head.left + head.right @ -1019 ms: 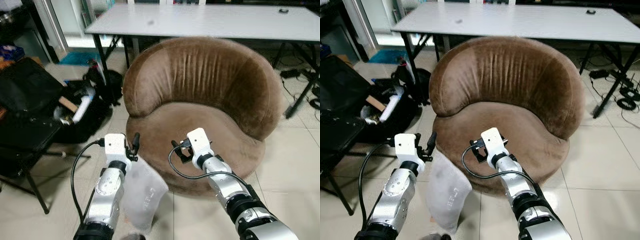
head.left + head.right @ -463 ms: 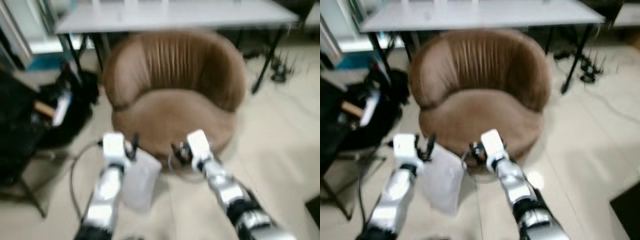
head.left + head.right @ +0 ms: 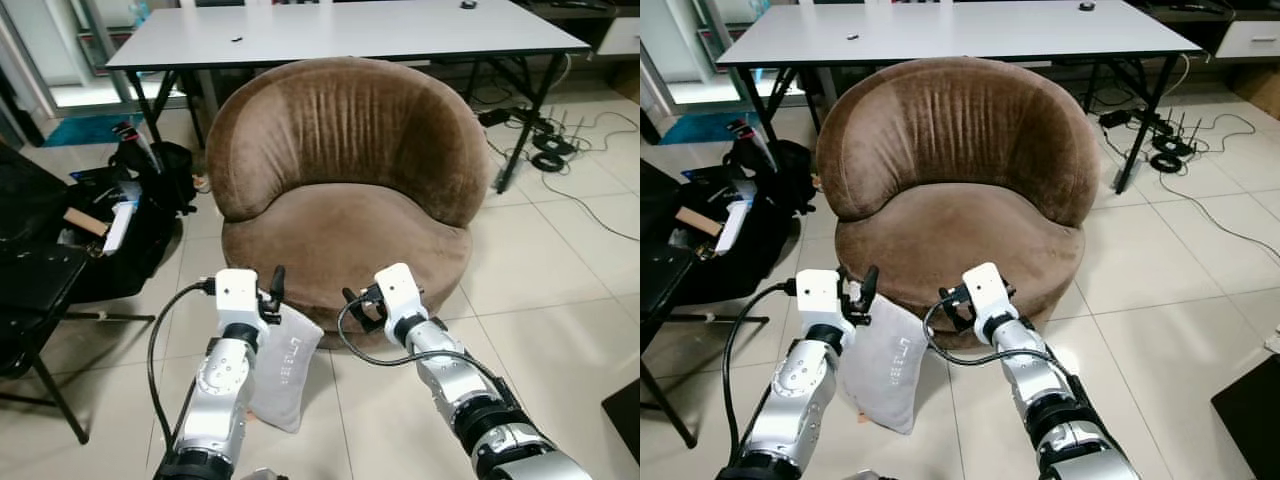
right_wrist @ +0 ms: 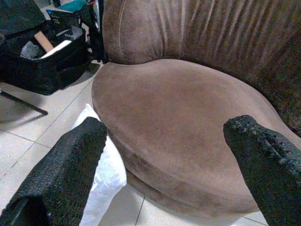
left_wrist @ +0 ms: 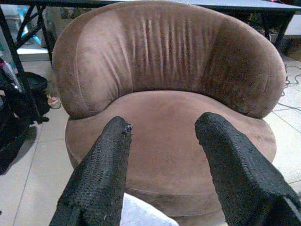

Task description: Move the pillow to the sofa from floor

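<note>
Tiled floor (image 3: 560,290) room, brown round sofa (image 3: 345,160) dead ahead with a long grey surface (image 3: 340,30) behind it. Left claw (image 3: 272,290) sits just off the sofa's front edge, fingers (image 5: 101,174) spread apart, nothing between them; wrist view looks straight over the seat cushion, white corner of the pillow (image 3: 283,368) poking in below the fingers. Whether the claw touches the pillow top: can't tell from here. Right claw (image 3: 356,303) also at the seat's front rim, to the right of the left one, jaws wide apart, holding nothing; its wrist view has the pillow edge beside one finger (image 4: 61,165) and the seat cushion in between. Pillow is grey-white, standing tilted on the floor, upper end leaning against the sofa base, just under the left claw and beside the left forearm. Not on the sofa. Further out: open black bag (image 3: 120,230) with clutter on the floor left of the sofa, black chair (image 3: 30,300) at far left, cables (image 3: 560,150) on the tiles by the surface's right legs.
</note>
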Controlling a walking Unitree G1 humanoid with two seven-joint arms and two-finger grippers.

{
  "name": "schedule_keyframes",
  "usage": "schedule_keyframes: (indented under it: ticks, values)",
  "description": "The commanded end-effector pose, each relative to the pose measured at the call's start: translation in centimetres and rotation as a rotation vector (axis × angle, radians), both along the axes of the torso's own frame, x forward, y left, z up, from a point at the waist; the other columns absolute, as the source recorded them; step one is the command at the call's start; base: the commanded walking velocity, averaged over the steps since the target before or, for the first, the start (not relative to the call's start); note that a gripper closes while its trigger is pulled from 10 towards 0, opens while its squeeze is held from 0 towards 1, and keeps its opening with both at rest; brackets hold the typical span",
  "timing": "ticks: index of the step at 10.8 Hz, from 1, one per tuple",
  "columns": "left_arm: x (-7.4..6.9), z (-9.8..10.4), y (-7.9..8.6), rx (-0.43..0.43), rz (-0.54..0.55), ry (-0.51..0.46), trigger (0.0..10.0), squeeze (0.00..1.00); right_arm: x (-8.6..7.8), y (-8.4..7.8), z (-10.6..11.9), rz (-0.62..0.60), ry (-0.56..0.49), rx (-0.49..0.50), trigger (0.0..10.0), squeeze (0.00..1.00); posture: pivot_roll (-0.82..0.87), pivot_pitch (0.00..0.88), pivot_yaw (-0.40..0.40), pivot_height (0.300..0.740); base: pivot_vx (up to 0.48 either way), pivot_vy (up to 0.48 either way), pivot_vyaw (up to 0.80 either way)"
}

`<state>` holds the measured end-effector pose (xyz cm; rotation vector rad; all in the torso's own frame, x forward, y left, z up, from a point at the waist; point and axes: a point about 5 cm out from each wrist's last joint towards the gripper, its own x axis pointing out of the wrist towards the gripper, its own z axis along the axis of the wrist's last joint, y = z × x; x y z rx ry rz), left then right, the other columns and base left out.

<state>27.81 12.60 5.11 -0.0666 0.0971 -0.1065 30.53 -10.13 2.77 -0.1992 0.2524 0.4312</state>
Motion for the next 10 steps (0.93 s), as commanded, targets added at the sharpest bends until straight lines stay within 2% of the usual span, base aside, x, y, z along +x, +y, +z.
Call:
schedule_keyframes:
  ticks: [1,3,7,8,10]
  values:
    - [0.26,0.34,-0.18,0.008,-0.001,-0.007,10.0,0.0,0.17,-0.06,0.25,-0.002,-0.006,0.001,10.0,0.0,-0.08,0.0,0.036,0.727,0.0,0.0,0.0]
    - [0.28,0.24,-0.36,-0.014,-0.003,0.007,10.0,0.0,0.14,-0.08,0.23,0.0,-0.005,0.0,10.0,0.0,-0.08,0.0,0.035,0.727,-0.274,0.398,0.0]
    - [0.25,0.48,-0.58,-0.052,-0.012,-0.008,10.0,0.0,0.02,-0.15,0.12,0.0,-0.001,0.0,10.0,0.0,-0.08,0.0,0.036,0.727,0.0,0.455,0.0]
    - [0.16,0.55,-0.61,-0.022,-0.017,-0.017,10.0,0.0,-0.05,-0.16,0.05,0.001,0.001,0.001,10.0,0.0,-0.08,0.0,0.038,0.727,0.0,0.0,0.0]
    - [0.15,0.78,-0.46,-0.028,-0.014,-0.039,10.0,0.0,-0.14,-0.23,-0.03,0.0,0.004,0.0,10.0,0.0,-0.08,0.0,0.038,0.727,0.0,0.0,0.0]
